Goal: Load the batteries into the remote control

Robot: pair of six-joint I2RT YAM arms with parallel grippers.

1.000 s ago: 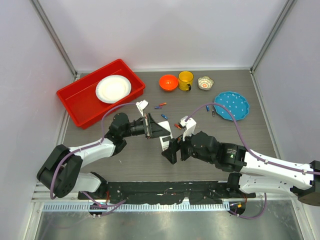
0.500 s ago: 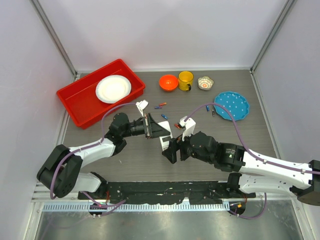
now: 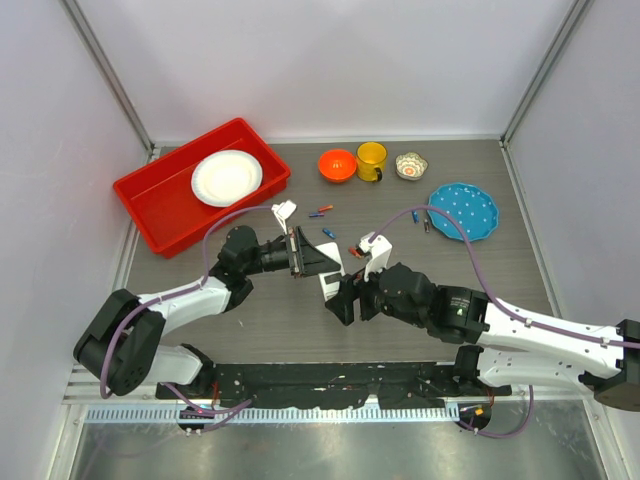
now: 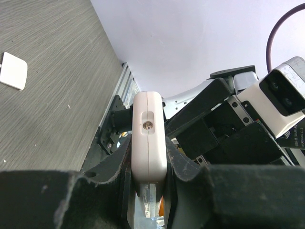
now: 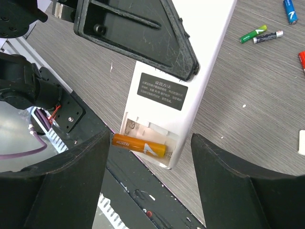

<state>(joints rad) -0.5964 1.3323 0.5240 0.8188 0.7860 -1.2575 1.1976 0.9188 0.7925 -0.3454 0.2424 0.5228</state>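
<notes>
Top external: high at near edge, looking down on whole table (image 3: 280,312). Left wrist: close, remote control (image 4: 149,138) end-on. Right wrist: close, same remote's back.

White remote control (image 5: 205,71), its label dark grey with white print; an orange battery (image 5: 139,144) in it; green battery (image 5: 252,34) and blue battery (image 5: 289,10) lying loose; red tray (image 3: 150,200), white plate (image 3: 227,177), yellow mug (image 3: 372,158), white-dotted blue plate (image 3: 463,211), grey wood-grain table (image 3: 280,310)
</notes>
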